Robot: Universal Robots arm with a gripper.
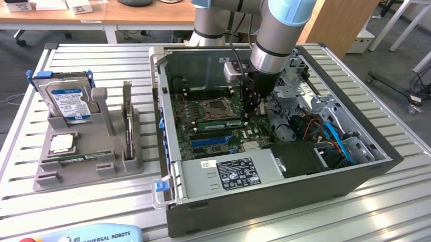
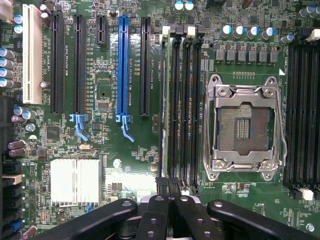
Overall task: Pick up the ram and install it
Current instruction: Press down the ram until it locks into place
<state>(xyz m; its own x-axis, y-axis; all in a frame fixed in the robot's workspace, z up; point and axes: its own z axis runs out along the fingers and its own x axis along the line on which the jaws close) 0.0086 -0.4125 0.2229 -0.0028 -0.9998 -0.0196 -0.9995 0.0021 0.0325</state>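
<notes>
The ram (image 2: 162,100) is a thin green stick standing on edge in the memory slot nearest the blue expansion slot (image 2: 123,65). In the exterior view the ram (image 1: 219,123) lies low across the motherboard just in front of the processor socket (image 1: 217,107). My gripper (image 2: 168,183) is shut, its black fingertips pressed together right at one end of that slot. I cannot tell whether they touch the stick. In the exterior view the gripper (image 1: 254,112) reaches down into the open computer case (image 1: 269,201). A second green stick (image 1: 75,159) lies in the grey holder (image 1: 88,171).
The holder on the exterior view's left also carries a silver hard drive (image 1: 67,101) and a small square processor chip (image 1: 62,142). Inside the case are the power supply (image 1: 229,174), cables (image 1: 333,138) and a drive cage. Empty black memory slots (image 2: 187,100) sit beside the ram.
</notes>
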